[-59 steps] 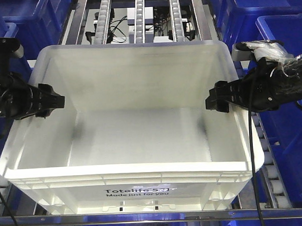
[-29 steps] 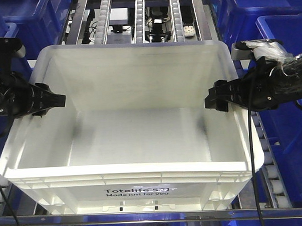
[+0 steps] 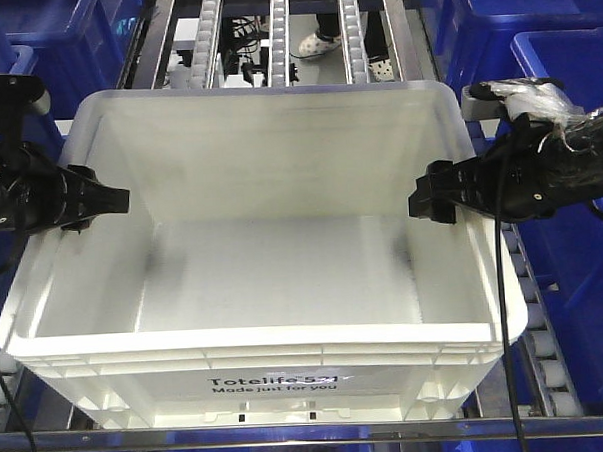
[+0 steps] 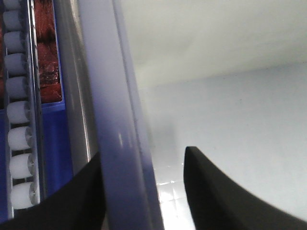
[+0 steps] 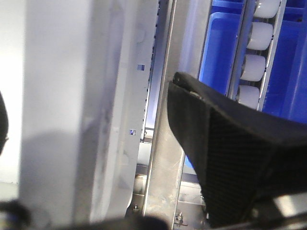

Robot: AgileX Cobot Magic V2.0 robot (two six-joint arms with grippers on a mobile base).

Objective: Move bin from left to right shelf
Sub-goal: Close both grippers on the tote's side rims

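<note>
Bin (image 3: 254, 278) interior open from above. Blue bins (image 3: 565, 64) close on the right. Metal rail (image 5: 162, 143) just beside its wall.

Left pincer (image 3: 118, 201) points inward, fingers parted; right pincer (image 3: 422, 203) opposite, points inward too, fingers parted.

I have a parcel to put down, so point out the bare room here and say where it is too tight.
The floor of the white tote is bare, bordered by its four walls. The left pincer and right pincer straddle the side walls, leaving the middle open. Outside the tote it is crowded: dark blue bins and roller rails press close on both sides.
</note>
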